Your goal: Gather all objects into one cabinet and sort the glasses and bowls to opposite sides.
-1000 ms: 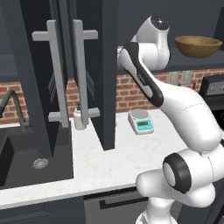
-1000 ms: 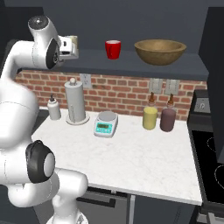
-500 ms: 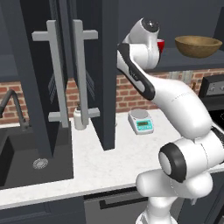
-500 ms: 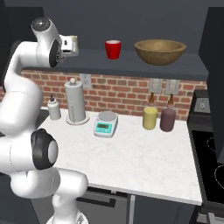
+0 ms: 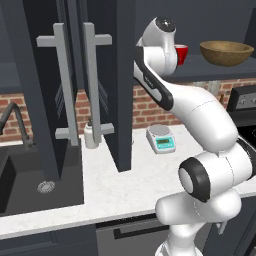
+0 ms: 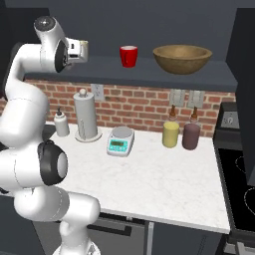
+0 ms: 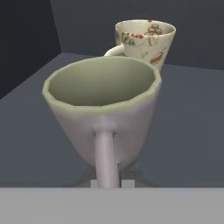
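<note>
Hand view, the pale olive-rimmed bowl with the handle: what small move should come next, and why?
Probably lower the pale handled bowl slightly onto the shelf and let it go. The claw is shut on its handle, the speckled mug stands close behind it, and the wooden bowl sits far right on the shelf, past the red mug.

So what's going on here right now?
The arm is reaching up to the wall cabinet shelf. In the hand view its tool, shut, grips the small pale bowl with olive-green rim by a handle-like stem, close in front of the beige speckled mug. The red mug and wide wooden bowl already sit further right on that shelf.
</note>
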Robot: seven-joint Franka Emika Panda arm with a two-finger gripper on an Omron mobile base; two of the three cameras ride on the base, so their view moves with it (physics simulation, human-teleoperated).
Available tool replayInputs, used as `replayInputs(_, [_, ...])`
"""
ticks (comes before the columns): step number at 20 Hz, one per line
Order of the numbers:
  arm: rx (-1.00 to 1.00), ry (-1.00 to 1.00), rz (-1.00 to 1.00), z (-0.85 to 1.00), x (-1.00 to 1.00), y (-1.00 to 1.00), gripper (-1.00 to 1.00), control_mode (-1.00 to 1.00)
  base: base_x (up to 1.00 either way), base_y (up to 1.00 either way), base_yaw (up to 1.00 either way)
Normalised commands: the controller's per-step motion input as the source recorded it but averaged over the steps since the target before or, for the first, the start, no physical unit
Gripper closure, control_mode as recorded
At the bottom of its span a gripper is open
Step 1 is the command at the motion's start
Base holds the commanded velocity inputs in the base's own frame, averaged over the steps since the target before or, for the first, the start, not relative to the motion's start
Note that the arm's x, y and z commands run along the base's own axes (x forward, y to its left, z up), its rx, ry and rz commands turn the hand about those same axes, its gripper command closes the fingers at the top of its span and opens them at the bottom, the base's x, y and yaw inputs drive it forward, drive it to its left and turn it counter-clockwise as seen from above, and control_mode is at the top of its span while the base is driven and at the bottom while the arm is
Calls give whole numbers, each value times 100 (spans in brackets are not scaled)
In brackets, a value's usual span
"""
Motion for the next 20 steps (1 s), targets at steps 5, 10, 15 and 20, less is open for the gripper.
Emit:
replayInputs(5, [0, 0, 0, -28, 0, 0, 100, -100, 0, 0, 0])
replayInputs(10, [0, 0, 0, -29, 9, 1, 100, -100, 0, 0, 0])
replayInputs(15, [0, 0, 0, -8, 22, 1, 100, -100, 0, 0, 0])
replayInputs(20, [0, 0, 0, -8, 33, 4, 100, -100, 0, 0, 0])
